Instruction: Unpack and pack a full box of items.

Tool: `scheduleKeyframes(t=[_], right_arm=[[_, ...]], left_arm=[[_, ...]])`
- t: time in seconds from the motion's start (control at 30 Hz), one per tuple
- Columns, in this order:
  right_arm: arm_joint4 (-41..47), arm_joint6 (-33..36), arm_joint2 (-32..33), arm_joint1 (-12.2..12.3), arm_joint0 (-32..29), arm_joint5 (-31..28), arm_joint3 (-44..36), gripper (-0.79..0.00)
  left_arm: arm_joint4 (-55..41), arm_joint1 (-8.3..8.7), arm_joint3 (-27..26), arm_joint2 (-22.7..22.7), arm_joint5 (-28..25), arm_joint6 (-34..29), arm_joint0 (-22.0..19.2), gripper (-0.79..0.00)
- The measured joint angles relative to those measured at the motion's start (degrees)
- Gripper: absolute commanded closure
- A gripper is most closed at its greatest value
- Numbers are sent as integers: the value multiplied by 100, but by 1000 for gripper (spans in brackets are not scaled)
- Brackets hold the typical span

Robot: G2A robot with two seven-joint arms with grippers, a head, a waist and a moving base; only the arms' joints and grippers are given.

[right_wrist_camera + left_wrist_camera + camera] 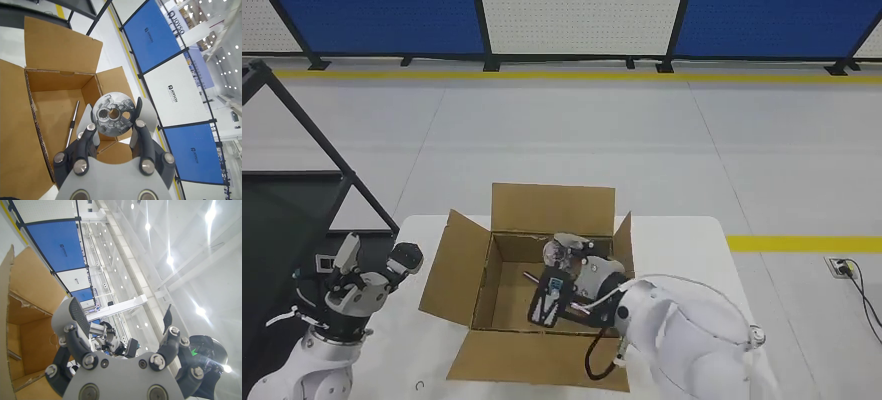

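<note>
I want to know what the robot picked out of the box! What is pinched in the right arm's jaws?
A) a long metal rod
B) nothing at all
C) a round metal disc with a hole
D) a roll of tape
C: in the right wrist view the jaws are closed on a round metal disc with a hole in its middle, while the metal rod lies on the floor of the cardboard box.

- Box [56,47]: plain brown.
- Disc [113,115]: grey, with raised toothed relief.
- Rod [74,113]: silver, black band.
- Panels [151,39]: blue and white, alternating.
- Table [682,240]: white.
</note>
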Motion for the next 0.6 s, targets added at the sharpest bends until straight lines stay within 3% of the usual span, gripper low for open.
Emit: scheduleKeyframes(t=[0.23,0.47,0.6], right_arm=[[550,1096,-927,-413,1253,546,1947,0],[1369,1154,-1248,-643,1659,638,3179,0],[1388,1178,-1266,-657,1681,652,3278,0]], left_arm=[[-166,-8,-15,-74,-1,114,72,-785],[-164,-8,-14,-74,-1,113,71,-785],[-164,-8,-14,-74,-1,113,71,-785]])
